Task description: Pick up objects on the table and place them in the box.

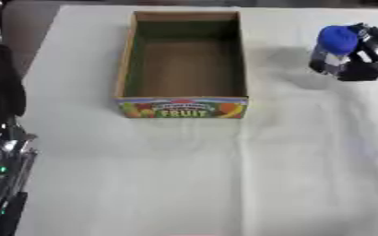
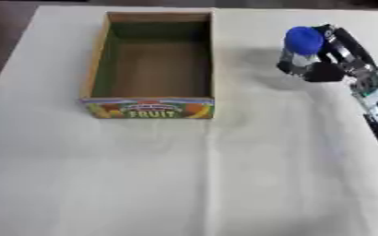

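currently the robot's black right hand (image 2: 325, 64) is curled round a small clear bottle with a rounded blue cap (image 2: 302, 45), holding it to the right of the open cardboard fruit box (image 1: 124, 60), apart from its wall, above the white cloth-covered table (image 2: 224, 184). the box interior appears empty, so the sound course is to carry the bottle leftward over the near wall's height, keep it upright, and release only once it is well within the rim. the left hand cannot be made out; only dark arm parts show at the left edge.
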Controlling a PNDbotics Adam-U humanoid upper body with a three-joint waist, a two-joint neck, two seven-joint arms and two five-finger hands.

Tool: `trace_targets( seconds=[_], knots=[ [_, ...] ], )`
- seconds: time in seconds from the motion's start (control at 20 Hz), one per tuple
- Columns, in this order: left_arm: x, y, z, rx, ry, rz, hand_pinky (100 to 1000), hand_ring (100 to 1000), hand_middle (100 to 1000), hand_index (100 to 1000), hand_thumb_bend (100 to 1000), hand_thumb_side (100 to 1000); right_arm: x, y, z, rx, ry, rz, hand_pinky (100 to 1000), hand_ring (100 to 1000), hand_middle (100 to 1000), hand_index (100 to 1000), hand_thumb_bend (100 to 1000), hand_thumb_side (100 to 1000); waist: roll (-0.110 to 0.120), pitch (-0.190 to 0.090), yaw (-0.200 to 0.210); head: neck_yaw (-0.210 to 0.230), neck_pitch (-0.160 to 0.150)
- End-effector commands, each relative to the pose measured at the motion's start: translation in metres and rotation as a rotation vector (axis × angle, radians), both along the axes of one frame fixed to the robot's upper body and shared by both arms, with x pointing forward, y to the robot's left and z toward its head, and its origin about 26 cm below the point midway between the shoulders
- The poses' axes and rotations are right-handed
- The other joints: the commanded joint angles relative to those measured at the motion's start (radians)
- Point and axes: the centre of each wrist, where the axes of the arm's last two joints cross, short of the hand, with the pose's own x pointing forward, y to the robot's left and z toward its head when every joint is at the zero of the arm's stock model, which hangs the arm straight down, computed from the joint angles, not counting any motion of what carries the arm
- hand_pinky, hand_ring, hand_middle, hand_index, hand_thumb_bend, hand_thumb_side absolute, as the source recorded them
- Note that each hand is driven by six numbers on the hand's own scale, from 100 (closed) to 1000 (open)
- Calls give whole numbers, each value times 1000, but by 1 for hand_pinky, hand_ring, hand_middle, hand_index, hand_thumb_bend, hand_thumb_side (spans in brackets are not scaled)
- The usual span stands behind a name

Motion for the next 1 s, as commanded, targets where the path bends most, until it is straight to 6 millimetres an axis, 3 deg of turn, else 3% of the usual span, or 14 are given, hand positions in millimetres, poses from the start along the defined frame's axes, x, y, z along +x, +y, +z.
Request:
trace_targets(
  seconds=[0.05,0.45,1.0],
  knots=[
    [-2,2,6,11,-23,-2,900,739,936,875,406,830,-2,1,24,20,-51,22,100,100,156,426,153,444,-2,-22,-3,5,-9],
    [-2,4,5,22,-18,3,902,740,936,875,405,829,-7,33,51,44,-84,169,100,100,150,424,143,447,-9,-32,-10,24,2],
    [-2,3,7,30,-22,-10,903,742,935,876,406,825,-17,78,84,46,-76,352,100,100,144,420,123,462,-26,-50,10,42,29]
  ],
)
